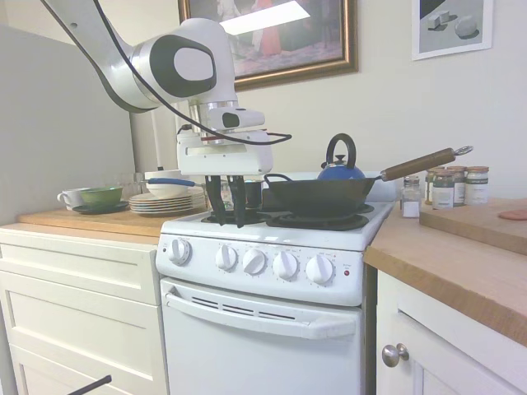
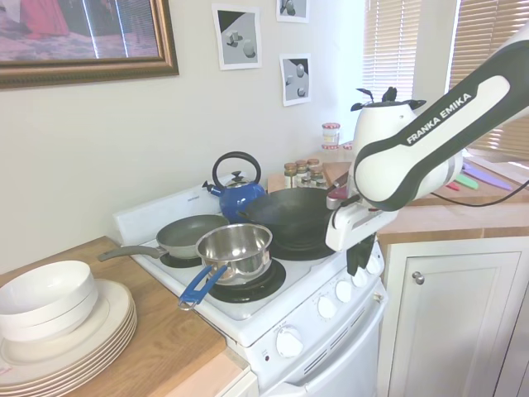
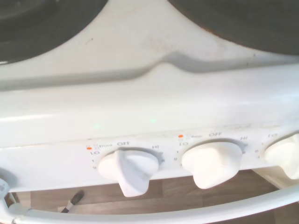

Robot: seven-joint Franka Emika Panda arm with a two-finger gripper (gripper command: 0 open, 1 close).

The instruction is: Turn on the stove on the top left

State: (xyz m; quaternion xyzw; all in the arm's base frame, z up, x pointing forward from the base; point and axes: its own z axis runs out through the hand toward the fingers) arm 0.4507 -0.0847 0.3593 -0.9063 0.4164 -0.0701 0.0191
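The stove (image 1: 272, 234) is a narrow white range with a row of five round white knobs (image 1: 254, 262) along its front panel and a small red light (image 1: 347, 272) at the right end. My gripper (image 1: 228, 219) hangs open and empty just above the stove's front edge. It is over the second knob from the left (image 1: 226, 257) and touches nothing. From the other side, the gripper (image 2: 361, 258) hovers above the knob row (image 2: 344, 290). The wrist view shows two knobs (image 3: 126, 170) (image 3: 212, 163) close up, with OFF, LO and HI marks around each.
A black wok (image 1: 321, 196) with a wooden handle and a blue kettle (image 1: 340, 169) sit on the right burners. A steel saucepan (image 2: 235, 248) and a frying pan (image 2: 192, 233) are on the others. Stacked plates (image 2: 74, 331) and spice jars (image 1: 453, 186) stand on the wooden counters.
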